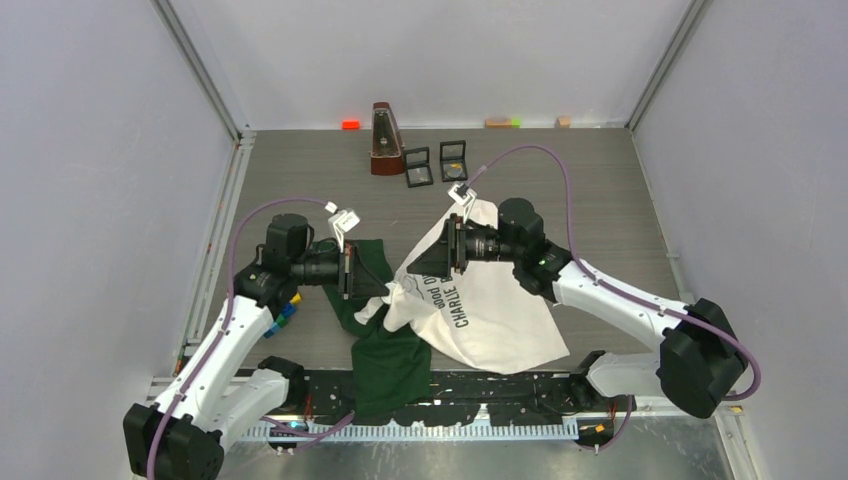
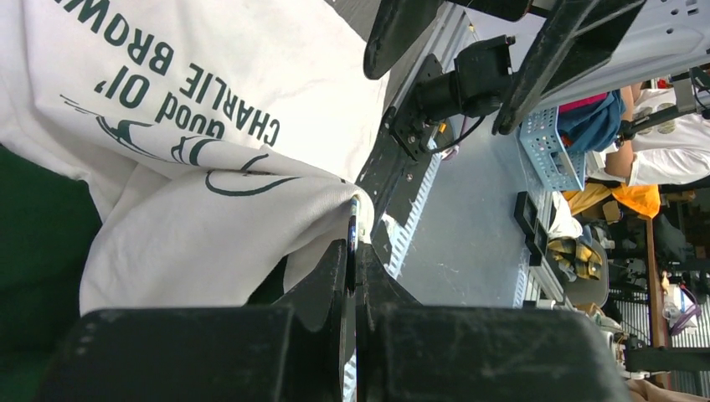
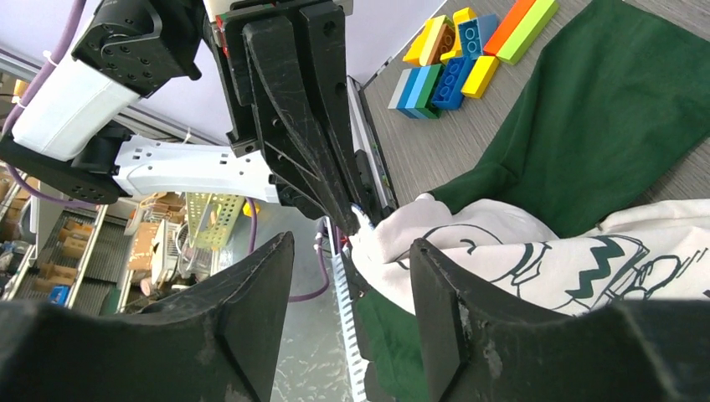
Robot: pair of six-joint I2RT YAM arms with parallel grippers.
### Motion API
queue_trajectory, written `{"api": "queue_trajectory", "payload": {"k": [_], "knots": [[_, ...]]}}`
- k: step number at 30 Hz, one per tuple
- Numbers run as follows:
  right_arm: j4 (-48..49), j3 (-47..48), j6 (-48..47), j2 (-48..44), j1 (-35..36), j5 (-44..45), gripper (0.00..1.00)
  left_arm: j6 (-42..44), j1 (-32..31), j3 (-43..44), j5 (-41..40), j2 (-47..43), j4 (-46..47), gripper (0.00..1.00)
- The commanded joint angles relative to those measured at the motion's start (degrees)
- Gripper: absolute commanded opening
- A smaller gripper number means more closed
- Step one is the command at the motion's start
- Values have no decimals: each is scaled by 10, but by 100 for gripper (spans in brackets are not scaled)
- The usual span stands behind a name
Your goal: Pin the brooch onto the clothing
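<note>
Between my two arms on the worktop (image 1: pixel 600 180), the T-shirt (image 1: pixel 490 310) lies rumpled with one white fold raised in my tightly closed left fingers (image 2: pixel 352 268), while my right fingers (image 1: pixel 441 252), spread wide and empty, point straight at that fold from just beside it.

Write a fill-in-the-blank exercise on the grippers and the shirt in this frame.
1. The right gripper is ___, its fingers well apart.
2. The left gripper is ___, its tips at a white fold of the shirt.
3. The shirt's print reads Good Ol' ___ Brown.
4. Apart from the white, the shirt's cloth is dark ___.

Missing words: open; shut; Charlie; green.
</note>
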Motion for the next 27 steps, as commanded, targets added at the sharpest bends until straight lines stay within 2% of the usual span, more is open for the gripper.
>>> {"api": "queue_trajectory", "payload": {"k": [1, 8, 9, 12, 13, 14, 15, 16, 18, 20, 21, 27], "knots": [[-11, -2, -30, -25, 2, 17, 60, 12, -1, 21, -1, -11, -9, 0], [-33, -5, -41, -45, 2, 42, 63, 15, -1, 21, -11, -17, -11, 0], [-39, -5, -45, -48, 2, 61, 64, 17, -1, 22, -23, -19, -16, 3], [-96, 8, -64, -58, 3, 125, 66, 31, -1, 29, -59, -21, -39, 26], [-139, 18, -78, -58, 3, 163, 66, 31, -1, 32, -67, -22, -44, 45], [-165, 40, -85, -56, 2, 187, 66, 32, -1, 35, -78, -23, -47, 52], [-228, 54, -97, -53, 2, 242, 67, 33, -1, 40, -97, -26, -52, 67], [-257, 84, -103, -47, 2, 301, 67, 36, -1, 46, -122, -29, -59, 77], [-331, 129, -117, -31, 2, 379, 67, 47, 0, 61, -190, -38, -71, 90], [-387, 173, -133, -6, 2, 444, 69, 49, 3, 76, -264, -41, -70, 99], [-421, 188, -142, 6, 1, 458, 70, 49, 8, 84, -285, -35, -66, 99], [-494, 334, -192, 176, -46, 496, 72, 66, 84, 175, -306, 79, -96, 100]]}}
